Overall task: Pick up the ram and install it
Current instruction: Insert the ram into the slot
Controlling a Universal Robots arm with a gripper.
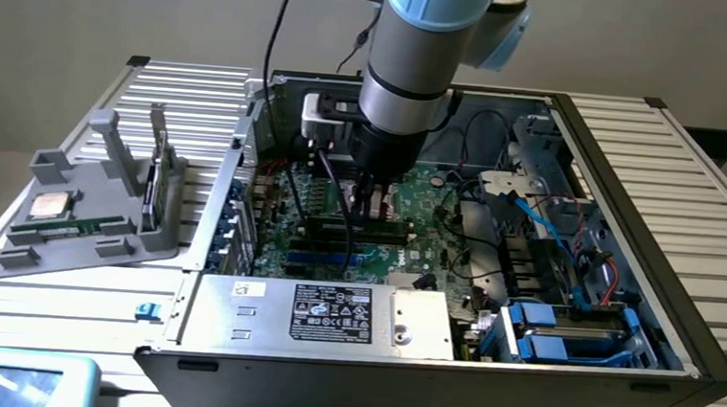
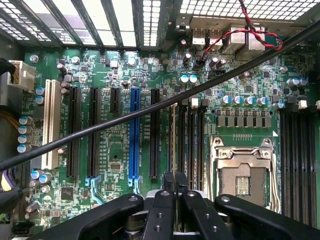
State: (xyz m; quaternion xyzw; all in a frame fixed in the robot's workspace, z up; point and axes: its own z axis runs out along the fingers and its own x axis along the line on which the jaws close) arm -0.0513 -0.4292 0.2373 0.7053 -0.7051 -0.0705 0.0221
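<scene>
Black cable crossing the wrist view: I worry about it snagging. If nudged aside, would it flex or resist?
The black cable is thin and hangs above the motherboard, so probably flexes easily. It runs straight, so it may spring back.

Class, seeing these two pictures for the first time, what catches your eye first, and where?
The blue-and-silver robot arm reaches down into the open computer case, its gripper low over the green motherboard. In the wrist view a bright blue slot and an empty processor socket stand out, with a black cable slanting across.

Hand (image 1: 366, 211) inside case (image 1: 364, 381) (holder (image 1: 52, 164) beside it, exterior view's left)
</scene>
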